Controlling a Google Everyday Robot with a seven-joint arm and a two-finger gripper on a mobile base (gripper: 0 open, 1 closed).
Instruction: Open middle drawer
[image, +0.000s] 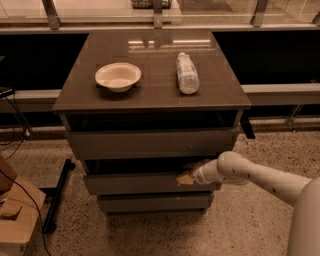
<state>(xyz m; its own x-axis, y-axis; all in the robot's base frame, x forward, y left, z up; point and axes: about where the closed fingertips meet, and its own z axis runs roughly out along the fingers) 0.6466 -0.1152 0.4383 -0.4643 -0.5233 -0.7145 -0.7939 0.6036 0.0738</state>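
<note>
The gripper (open or closed cannot be told) is placed at the top edge of the middle drawer, right of centre. The pull is to be directed nearward.

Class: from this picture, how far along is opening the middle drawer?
Done: the approach; the robot's gripper sits at the top edge of the grey-brown flat-fronted middle drawer. In hand: getting purchase there. Left: the rest of the pull; the drawer front sticks out only a little so far.
</note>
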